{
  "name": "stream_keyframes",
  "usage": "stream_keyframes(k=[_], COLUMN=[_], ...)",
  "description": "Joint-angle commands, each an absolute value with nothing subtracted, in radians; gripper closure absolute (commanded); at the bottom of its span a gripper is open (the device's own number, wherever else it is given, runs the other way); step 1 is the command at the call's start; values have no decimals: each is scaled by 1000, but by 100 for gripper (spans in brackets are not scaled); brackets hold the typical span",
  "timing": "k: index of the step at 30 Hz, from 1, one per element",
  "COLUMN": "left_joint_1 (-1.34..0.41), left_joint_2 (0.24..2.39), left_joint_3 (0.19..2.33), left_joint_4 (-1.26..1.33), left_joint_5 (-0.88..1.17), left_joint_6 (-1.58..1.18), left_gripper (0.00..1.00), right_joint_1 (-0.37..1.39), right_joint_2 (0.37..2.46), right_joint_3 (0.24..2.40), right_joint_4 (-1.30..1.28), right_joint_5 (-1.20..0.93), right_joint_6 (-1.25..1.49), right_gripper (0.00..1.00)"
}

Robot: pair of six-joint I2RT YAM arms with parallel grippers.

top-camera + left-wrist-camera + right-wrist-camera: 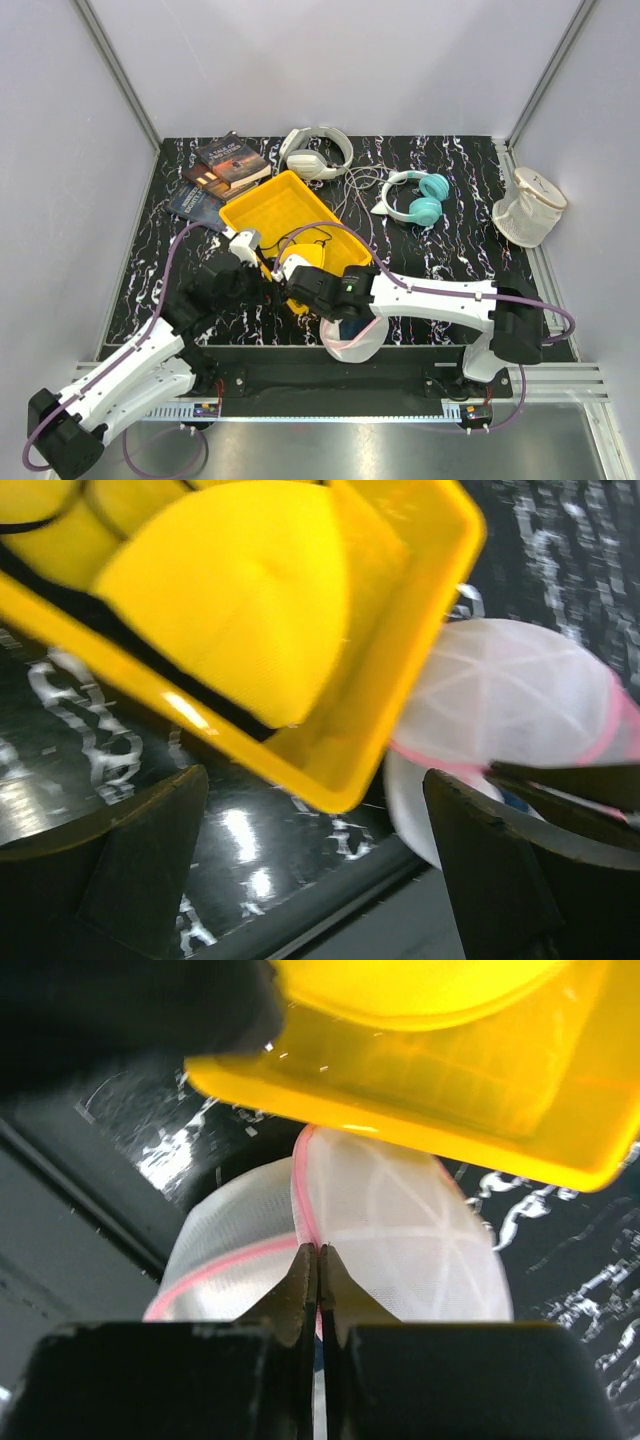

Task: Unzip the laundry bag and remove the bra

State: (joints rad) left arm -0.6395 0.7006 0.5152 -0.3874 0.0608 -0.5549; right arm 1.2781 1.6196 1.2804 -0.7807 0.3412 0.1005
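Laundry bag (400, 1230) within closed right gripper (318, 1252)

No legible text, even on book covers (228, 163).

We find a yellow plastic tray (275, 200) central on the black marbled bench (450, 240), a yellow padded bra (240, 590) in it. Stacked paperback books (225, 165) lie behind its left corner, white headphones (315, 152) behind it, teal headphones (420, 198) to their right, a cream mesh bag (527, 207) far right. A round white mesh laundry bag (350, 345) sits before the tray's near corner.
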Motion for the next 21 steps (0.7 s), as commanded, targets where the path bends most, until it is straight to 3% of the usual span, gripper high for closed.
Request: stream_keyframes(k=[1, 10, 21], left_joint_1=[-699, -894, -939], left_joint_2=[735, 885, 1112], left_joint_3=[509, 512, 572], left_joint_4=[-216, -74, -3], left_joint_5=[219, 152, 94], left_joint_6=[-580, -643, -638], left_gripper=[8, 10, 17], right_joint_1=[1284, 1282, 1281], right_joint_2=[1569, 1488, 1398], right_joint_3=[1344, 1341, 1324], right_joint_4=[-784, -834, -839], right_joint_5=[503, 655, 689], right_joint_6=[178, 273, 305], right_gripper=[100, 100, 100])
